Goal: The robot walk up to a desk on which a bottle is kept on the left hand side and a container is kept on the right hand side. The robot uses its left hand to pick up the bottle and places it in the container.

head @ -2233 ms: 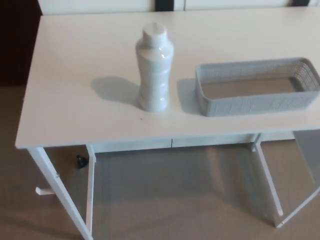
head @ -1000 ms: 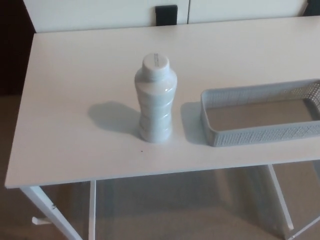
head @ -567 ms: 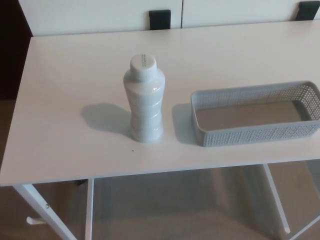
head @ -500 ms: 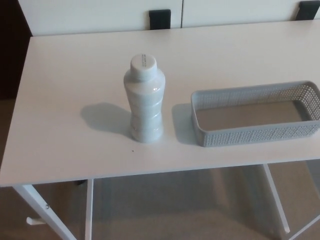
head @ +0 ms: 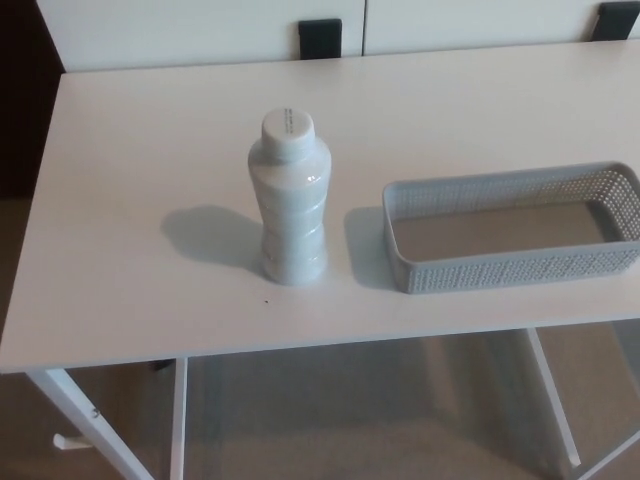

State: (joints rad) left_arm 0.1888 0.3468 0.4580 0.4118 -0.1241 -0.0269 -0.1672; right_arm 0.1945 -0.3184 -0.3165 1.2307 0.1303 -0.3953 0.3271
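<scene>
A white plastic bottle (head: 290,200) with a white cap stands upright on the white desk (head: 120,260), left of centre in the head view. To its right lies a grey perforated container (head: 512,240), long and shallow, with nothing inside it. A narrow gap separates the bottle from the container's left end. Neither of my hands shows in the picture.
The desk's front edge (head: 300,345) runs across the lower part of the picture, with white legs (head: 70,415) and carpet floor below. Two dark fittings (head: 320,38) sit on the white wall panels behind the desk. A dark area borders the desk's left side.
The camera has come closer to the desk and tilted, so the whole picture shifted over the earlier frames. In the last half second the view holds still. Bottle and container stay in place.
</scene>
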